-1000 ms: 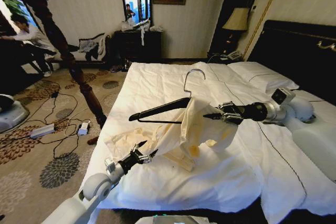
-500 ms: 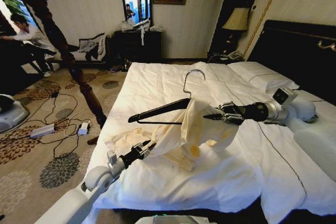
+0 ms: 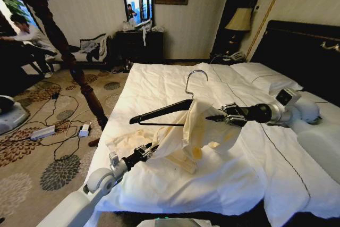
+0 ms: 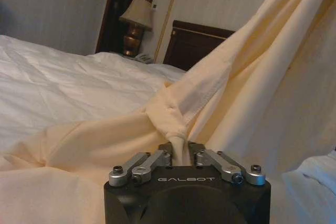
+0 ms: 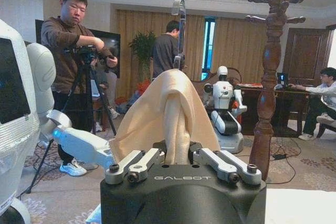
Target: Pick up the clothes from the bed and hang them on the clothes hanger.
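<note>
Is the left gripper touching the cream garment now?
Touching. In the left wrist view, the left gripper is shut on a bunched fold of the cream garment, which rises straight from between its fingers.

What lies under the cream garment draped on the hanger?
Under the garment the hanger's right half is covered. Both claws, left and right, grip the cloth above the duvet.

Hotel-style bedroom, wide bed [image 3: 175, 86], bedside lamp [image 3: 240, 20], patterned carpet [image 3: 32, 152]

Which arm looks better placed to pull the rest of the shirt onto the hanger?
Probably the left gripper: it grips the clothes trailing off the clothes hanger; the right gripper steadies them.
</note>
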Controlling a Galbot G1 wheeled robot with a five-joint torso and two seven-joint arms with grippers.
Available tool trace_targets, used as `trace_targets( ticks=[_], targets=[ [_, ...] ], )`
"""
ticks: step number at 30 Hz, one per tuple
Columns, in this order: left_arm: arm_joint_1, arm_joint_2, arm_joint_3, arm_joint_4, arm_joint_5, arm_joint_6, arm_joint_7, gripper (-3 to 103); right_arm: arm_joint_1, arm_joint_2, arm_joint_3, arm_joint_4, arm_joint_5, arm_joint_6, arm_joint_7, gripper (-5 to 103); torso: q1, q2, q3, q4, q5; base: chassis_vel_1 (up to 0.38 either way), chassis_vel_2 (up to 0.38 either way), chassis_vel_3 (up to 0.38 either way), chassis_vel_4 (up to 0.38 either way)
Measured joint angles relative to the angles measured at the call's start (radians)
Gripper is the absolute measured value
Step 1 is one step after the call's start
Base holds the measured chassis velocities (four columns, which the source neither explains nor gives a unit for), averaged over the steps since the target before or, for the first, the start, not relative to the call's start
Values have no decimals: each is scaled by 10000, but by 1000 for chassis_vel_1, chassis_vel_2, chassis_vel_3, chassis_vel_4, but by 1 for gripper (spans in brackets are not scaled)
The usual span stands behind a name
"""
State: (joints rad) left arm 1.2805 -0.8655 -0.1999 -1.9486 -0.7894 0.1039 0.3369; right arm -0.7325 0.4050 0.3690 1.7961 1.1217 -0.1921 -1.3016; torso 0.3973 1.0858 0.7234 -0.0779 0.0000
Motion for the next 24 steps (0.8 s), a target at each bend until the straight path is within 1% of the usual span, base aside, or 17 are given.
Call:
trace_targets(
  ticks=[1,4,6,8,10,11,12,13,14,15,16,17,18,19,21,22,24],
  targets=[
    [0,0,0,0,0,0,0,21,0,0,0,0,0,0,0,16,0,0,0,0,0,0,0,0,0],
    [159,-24,-279,-112,-228,2,50,5,-45,0,46,-85,0,26,34,16,-1,0,0,1,-1,0,0,0,0],
    [230,-21,-564,-201,-528,9,60,0,-87,20,63,-215,-4,101,121,16,-1,0,0,1,0,0,0,0,0],
    [231,-21,-669,-220,-624,18,60,0,-93,26,63,-244,-3,121,156,16,-1,0,0,1,0,0,0,0,0],
    [53,-115,-1206,-279,-1192,87,-7,0,-127,87,52,-368,75,262,500,16,0,0,0,2,0,0,0,0,0],
    [53,-115,-1206,-279,-1192,87,-7,0,-127,87,52,-368,75,262,500,16,0,0,0,2,0,0,0,0,0],
    [-75,-166,-1394,-297,-1449,139,-62,0,-147,108,37,-372,141,318,623,16,0,0,0,2,-2,0,0,0,0],
    [-336,-226,-1668,-312,-1889,229,-167,0,-190,134,17,-355,258,395,831,16,0,0,1,1,-1,0,0,0,0],
    [-436,-238,-1760,-312,-2034,258,-210,0,-208,141,7,-338,306,424,908,16,0,0,1,2,-1,0,0,0,0],
    [-884,-254,-2057,-301,-2651,365,-388,0,-291,177,-32,-192,515,542,1209,16,0,0,0,0,0,0,0,0,0],
    [-1122,-238,-2154,-277,-2928,418,-469,0,-326,190,-44,-117,600,584,1305,16,0,0,1,2,-2,0,0,0,0],
    [-1122,-238,-2154,-277,-2928,418,-469,0,-326,190,-44,-117,600,584,1305,16,0,0,1,2,-2,0,0,0,0],
    [-1615,-146,-2288,-232,-3444,515,-635,0,-378,206,-63,39,697,635,1422,16,0,0,1,1,-2,0,0,0,0],
    [-1832,-81,-2329,-211,-3653,557,-697,0,-397,209,-71,111,727,659,1473,16,0,0,0,0,-1,0,0,0,0],
    [-2715,289,-2342,-136,-4472,739,-907,0,-466,212,-117,400,831,782,1733,16,0,0,1,-1,-2,0,0,0,0],
    [-2954,411,-2306,-136,-4676,782,-961,0,-483,217,-121,475,880,805,1844,16,0,0,0,0,0,0,0,0,0],
    [-3117,497,-2273,-138,-4806,813,-1002,0,-490,220,-122,507,889,809,1897,16,0,0,0,0,1,0,0,0,0]
  ],
)
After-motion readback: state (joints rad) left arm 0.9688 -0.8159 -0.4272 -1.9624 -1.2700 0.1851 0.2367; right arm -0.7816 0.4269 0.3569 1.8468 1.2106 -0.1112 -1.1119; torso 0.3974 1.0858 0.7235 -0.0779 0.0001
